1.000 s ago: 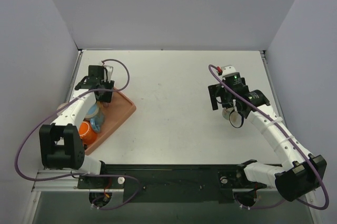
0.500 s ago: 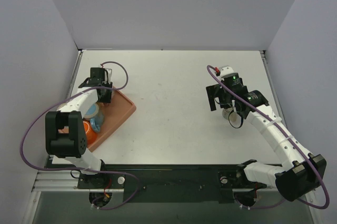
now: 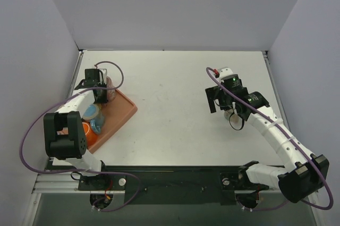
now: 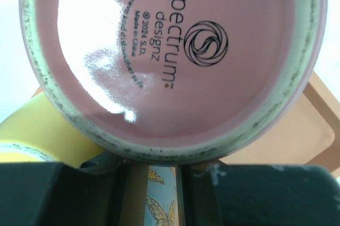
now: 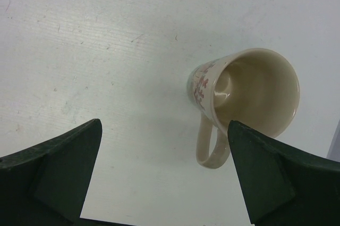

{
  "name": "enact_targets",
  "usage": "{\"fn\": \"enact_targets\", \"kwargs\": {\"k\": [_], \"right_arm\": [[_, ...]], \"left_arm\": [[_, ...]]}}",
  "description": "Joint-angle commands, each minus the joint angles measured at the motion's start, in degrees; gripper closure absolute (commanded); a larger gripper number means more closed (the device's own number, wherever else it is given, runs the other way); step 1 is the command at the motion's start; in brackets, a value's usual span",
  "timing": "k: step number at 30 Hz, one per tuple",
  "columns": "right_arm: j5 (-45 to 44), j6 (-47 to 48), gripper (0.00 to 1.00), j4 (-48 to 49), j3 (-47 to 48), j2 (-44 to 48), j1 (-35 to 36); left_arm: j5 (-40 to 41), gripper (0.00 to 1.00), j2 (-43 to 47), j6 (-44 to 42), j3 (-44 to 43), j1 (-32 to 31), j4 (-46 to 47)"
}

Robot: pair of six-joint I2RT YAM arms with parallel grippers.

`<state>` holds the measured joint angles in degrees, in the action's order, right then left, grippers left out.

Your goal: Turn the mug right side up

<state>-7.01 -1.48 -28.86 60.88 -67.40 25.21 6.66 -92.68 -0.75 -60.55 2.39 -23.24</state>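
Mug (image 4: 175, 61), pink and seemingly upside down, sits at the far end of the orange tray (image 3: 123, 110). We see the left pincer (image 4: 154, 175) narrowed beside its stamped base, but cannot tell if it pinches anything. The right pincer (image 5: 164, 125) hangs spread above an upright cream mug (image 5: 249, 93) on the counter (image 5: 106, 40).

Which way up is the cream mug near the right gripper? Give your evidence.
Upright: the cream mug stands on the table, mouth facing up, its empty inside visible.
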Motion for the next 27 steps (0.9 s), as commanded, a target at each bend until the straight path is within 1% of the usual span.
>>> {"fn": "enact_targets", "kwargs": {"k": [1,2,4,7,12,14,17,22,24,27], "right_arm": [[-0.2,-0.5,0.0,0.2,-0.2,0.6,1.6],[-0.6,-0.9,0.0,0.3,-0.2,1.3,2.1],[-1.3,-2.0,0.0,0.8,-0.2,2.7,3.2],[-1.3,-3.6,0.0,3.0,-0.8,5.3,6.2],[-2.0,-6.3,0.0,9.3,-3.1,8.0,11.6],[-0.2,-7.9,0.0,13.0,-4.0,8.2,13.7],[0.9,-8.5,0.0,16.5,-4.5,7.5,17.6],[-0.6,-8.3,0.0,16.5,-2.6,4.1,21.1],[-0.2,-10.4,0.0,18.3,-2.5,2.8,22.8],[0.9,-13.9,0.0,25.6,-3.4,0.4,25.5]], "left_arm": [[-6.6,1.0,4.0,-0.7,-0.2,1.6,1.1],[-9.1,1.0,5.6,-0.7,-0.7,1.6,0.5],[-11.0,1.0,8.0,-0.2,-2.0,1.6,-1.4],[-11.7,1.0,10.3,0.1,-2.9,1.6,-3.7],[-14.6,1.0,11.1,0.3,-3.1,1.7,-6.1],[-15.5,1.0,10.5,0.4,-4.0,1.7,-7.4],[-17.1,1.0,10.8,0.4,-4.8,1.7,-8.7],[-18.2,1.0,13.4,0.4,-5.3,1.7,-9.6],[-19.0,1.0,14.5,2.0,-5.5,1.7,-9.5],[-19.9,1.0,14.4,3.0,-5.5,1.8,-9.7]]}}
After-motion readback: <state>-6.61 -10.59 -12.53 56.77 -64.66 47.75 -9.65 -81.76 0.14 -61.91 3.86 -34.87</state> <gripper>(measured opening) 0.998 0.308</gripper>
